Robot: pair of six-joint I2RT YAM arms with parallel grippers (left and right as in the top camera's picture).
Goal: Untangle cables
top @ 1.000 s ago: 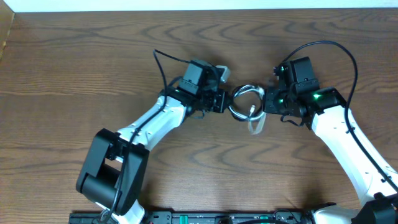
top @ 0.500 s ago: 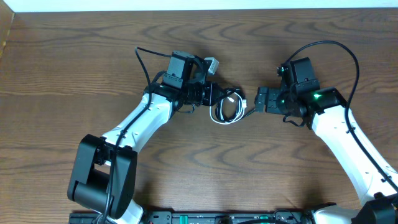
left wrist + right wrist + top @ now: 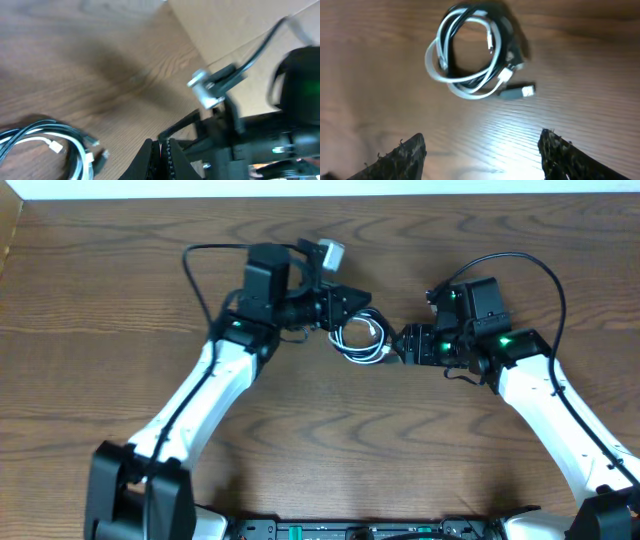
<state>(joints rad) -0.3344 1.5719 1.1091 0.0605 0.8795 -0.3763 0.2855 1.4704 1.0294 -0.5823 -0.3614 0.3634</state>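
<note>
The cables [image 3: 362,340] are lying loose on the counter [image 3: 120,280], hemmed in on two sides. The left gripper [image 3: 358,302], jaws looking pressed together, is hanging just past the cables' far edge. The right gripper [image 3: 402,346], jaws spread wide, is sitting just beside the cables on the robot's right, with only a bare strip of wood between. The near side of the cables and the side to the robot's left are lying open. The left arm's thick wire [image 3: 195,270] is arching well apart from the cables
</note>
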